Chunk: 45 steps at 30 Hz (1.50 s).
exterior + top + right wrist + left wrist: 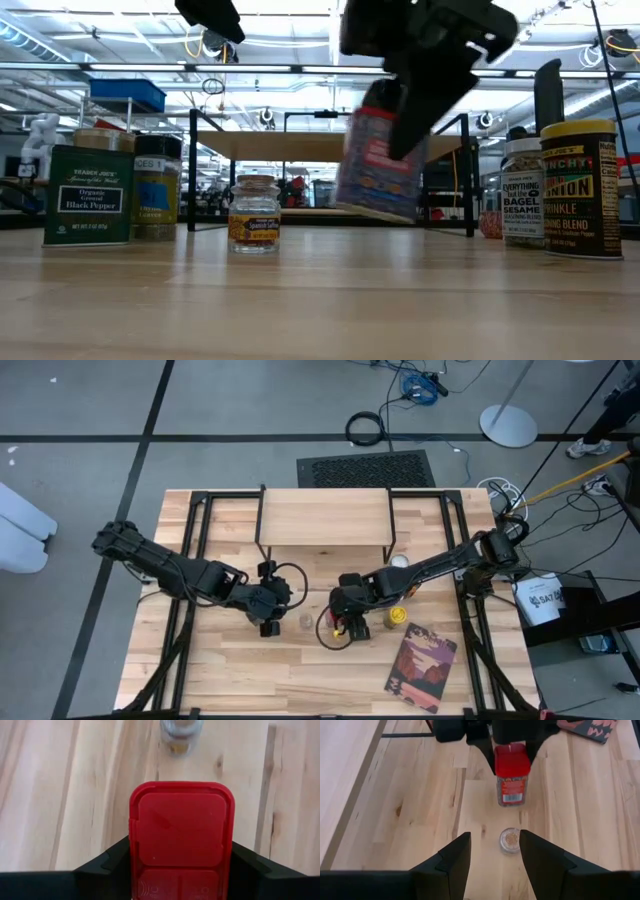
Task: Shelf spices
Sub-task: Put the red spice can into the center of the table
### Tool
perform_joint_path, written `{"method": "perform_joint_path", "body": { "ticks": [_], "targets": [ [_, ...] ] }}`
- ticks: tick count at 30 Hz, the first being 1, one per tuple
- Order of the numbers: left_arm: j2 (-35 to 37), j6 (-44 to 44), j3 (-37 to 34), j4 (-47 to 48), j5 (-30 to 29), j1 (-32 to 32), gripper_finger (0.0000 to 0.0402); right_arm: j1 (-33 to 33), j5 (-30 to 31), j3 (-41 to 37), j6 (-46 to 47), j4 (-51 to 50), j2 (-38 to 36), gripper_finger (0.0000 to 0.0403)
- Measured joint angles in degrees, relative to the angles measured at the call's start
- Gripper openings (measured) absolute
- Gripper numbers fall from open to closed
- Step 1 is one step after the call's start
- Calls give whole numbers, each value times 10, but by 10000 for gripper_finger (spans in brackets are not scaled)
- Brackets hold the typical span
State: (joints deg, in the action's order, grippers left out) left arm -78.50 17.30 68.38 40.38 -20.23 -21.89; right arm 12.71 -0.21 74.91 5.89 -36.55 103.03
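Spices: we see the right gripper (181,865) clamped on a red-lidded jar (181,827), held tilted above the table (250,660). Our left gripper (491,857) hangs open over a small jar (510,840). Only the low view shows labels: a "Black Pepper" tin (88,194), "BAGEL SESAME" (523,193).

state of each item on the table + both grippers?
red-capped jar: lifted, tilted, in right gripper
left gripper: open, empty
small glass jar: upright on table
black pepper tin: upright
onion jar: upright
book: flat
shelf: top bare
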Motion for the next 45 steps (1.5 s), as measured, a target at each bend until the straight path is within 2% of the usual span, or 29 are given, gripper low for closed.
{"method": "perform_joint_path", "body": {
  "ticks": [9,18,26,45],
  "targets": [
    [0,10,0,18,0,0,179,0,0,59,-31,-7,42,215],
    [0,34,0,48,-2,0,179,0,0,61,-34,-21,64,215],
    [0,34,0,47,-2,0,179,0,1,61,-21,-90,61,215],
    [0,69,0,59,5,-10,179,0,6,60,-5,-95,63,215]
  ]
}}
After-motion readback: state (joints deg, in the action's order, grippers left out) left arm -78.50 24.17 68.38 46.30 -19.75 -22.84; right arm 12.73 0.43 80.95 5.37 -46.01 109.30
